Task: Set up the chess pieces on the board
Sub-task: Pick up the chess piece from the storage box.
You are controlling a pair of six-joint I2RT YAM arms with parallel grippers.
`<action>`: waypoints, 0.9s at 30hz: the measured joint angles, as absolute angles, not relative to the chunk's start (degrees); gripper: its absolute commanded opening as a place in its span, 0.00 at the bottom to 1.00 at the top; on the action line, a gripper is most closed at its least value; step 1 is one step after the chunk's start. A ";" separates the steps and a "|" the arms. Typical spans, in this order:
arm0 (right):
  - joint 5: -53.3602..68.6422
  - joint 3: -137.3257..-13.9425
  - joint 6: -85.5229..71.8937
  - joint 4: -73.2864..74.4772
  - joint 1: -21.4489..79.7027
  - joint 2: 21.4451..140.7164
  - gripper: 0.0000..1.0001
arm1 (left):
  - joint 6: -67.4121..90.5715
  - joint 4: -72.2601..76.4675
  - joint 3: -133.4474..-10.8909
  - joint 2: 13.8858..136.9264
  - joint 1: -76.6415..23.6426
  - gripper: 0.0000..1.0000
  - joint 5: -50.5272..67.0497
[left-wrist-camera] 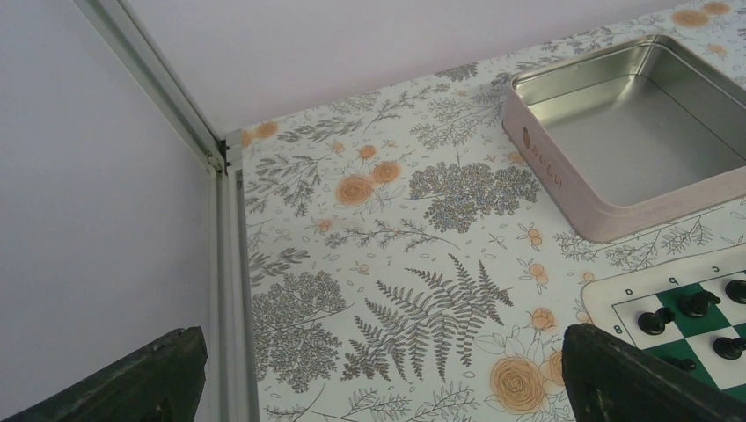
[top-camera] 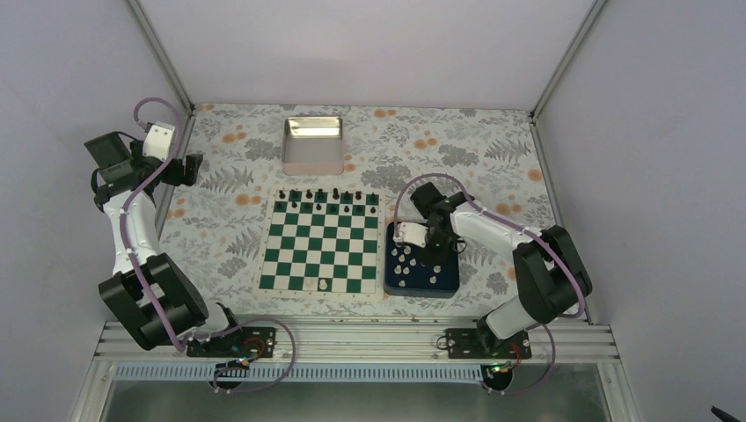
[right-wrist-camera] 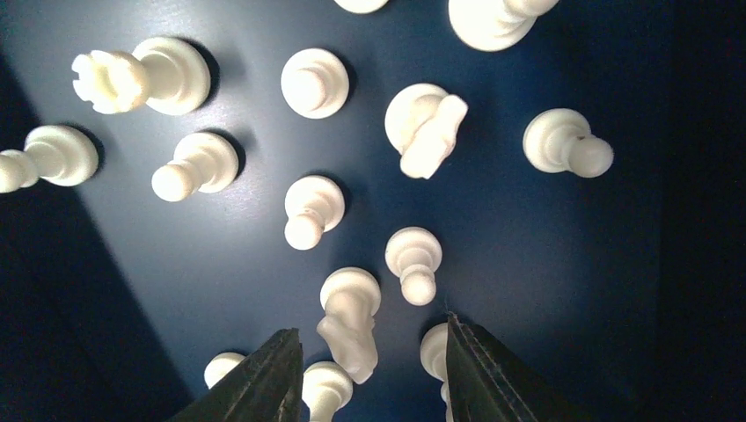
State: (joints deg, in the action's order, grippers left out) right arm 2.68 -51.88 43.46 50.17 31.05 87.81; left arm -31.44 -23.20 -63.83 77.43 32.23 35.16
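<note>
The green and white board (top-camera: 319, 244) lies mid-table, with black pieces along its far row and two white pieces (top-camera: 324, 285) on its near row. Several white chess pieces (top-camera: 406, 264) stand in the dark blue tray (top-camera: 449, 283) to the board's right. My right gripper (top-camera: 428, 249) is down inside the tray, open. In the right wrist view its fingertips (right-wrist-camera: 287, 345) flank a white knight (right-wrist-camera: 349, 322) and a pawn (right-wrist-camera: 325, 384) without touching them; more white pieces (right-wrist-camera: 310, 211) stand around. My left gripper (top-camera: 190, 167) hangs open and empty at the far left, over the floral cloth.
A shiny metal tin (top-camera: 312, 145) sits at the far middle; it also shows in the left wrist view (left-wrist-camera: 633, 132). The cage's metal post (left-wrist-camera: 220, 264) and the left wall are close to the left gripper. Black pieces (left-wrist-camera: 695, 308) stand on the board's corner.
</note>
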 measured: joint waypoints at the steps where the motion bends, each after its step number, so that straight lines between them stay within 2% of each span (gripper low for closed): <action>1: 2.70 -51.77 43.46 50.13 30.96 87.81 0.40 | -31.44 -23.20 -63.83 77.43 32.23 1.00 35.14; 8: 3.64 -51.31 43.48 49.95 30.63 89.82 0.29 | -31.48 -23.24 -63.83 77.43 32.23 1.00 35.16; 16: 4.64 -51.33 43.40 49.78 30.59 90.28 0.08 | -31.88 -23.31 -63.83 77.43 32.23 1.00 35.00; 27: 5.23 -56.25 43.22 55.96 30.63 88.40 0.05 | -31.94 -23.31 -63.81 77.43 32.23 1.00 35.00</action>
